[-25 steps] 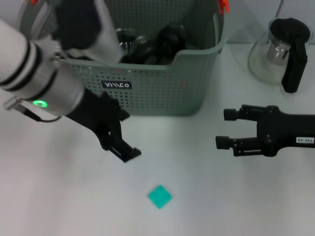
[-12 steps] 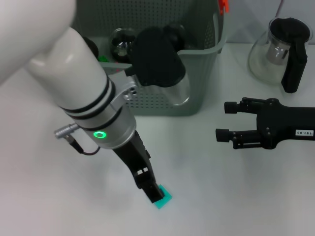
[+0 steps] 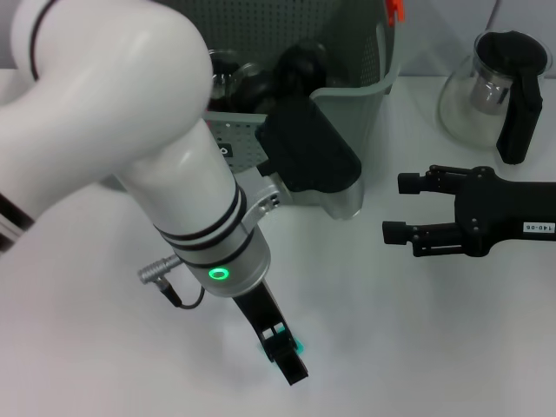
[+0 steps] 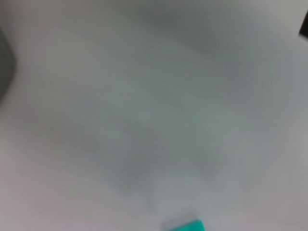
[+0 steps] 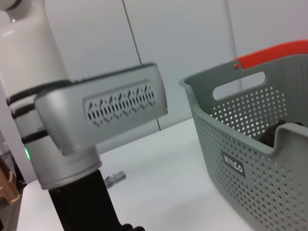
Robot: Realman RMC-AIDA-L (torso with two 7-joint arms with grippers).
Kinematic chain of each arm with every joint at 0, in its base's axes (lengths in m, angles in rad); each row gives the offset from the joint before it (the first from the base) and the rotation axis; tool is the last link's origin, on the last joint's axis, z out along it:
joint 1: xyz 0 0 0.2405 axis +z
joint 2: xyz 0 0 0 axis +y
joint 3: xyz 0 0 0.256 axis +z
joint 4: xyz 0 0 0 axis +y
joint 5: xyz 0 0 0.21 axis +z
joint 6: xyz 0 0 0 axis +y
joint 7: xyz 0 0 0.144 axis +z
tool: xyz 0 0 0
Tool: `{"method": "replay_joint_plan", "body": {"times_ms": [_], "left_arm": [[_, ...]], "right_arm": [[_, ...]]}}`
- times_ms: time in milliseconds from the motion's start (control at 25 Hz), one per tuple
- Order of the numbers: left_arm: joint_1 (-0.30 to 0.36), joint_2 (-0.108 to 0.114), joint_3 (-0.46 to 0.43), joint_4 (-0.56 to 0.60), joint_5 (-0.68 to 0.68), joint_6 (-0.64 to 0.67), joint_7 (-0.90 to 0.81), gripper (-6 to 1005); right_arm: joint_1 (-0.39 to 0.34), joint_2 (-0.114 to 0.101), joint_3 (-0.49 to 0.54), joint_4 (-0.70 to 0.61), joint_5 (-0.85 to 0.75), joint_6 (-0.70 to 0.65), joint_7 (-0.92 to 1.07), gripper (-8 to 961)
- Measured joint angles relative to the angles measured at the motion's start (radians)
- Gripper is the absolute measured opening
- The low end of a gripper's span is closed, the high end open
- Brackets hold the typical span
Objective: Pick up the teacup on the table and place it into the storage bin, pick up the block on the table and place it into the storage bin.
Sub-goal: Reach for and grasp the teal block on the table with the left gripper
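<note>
The left gripper (image 3: 287,360) stands at the flat teal block (image 3: 297,347) near the desk's front edge; whether its jaws are open or closed can't be told. The right gripper (image 3: 408,208) hovers with jaws spread, holding nothing, beside the perforated grey-green storage bin (image 3: 360,95).

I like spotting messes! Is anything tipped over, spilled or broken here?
Nothing stands out. The grey-green perforated plastic storage bin stands upright, the glass teapot with a black handle is upright too, and the small teal block lies on the white table under the left gripper. The right gripper waits, open.
</note>
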Motion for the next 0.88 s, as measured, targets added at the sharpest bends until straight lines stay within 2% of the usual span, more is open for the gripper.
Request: {"method": "replay_joint_plan", "body": {"times_ms": [880], "left_arm": [[-0.036, 0.0, 0.128, -0.159, 0.01, -0.189, -0.02, 853]], "right_arm": [[-0.007, -0.004, 0.026, 0.0, 0.004, -0.004, -0.002, 927]]}}
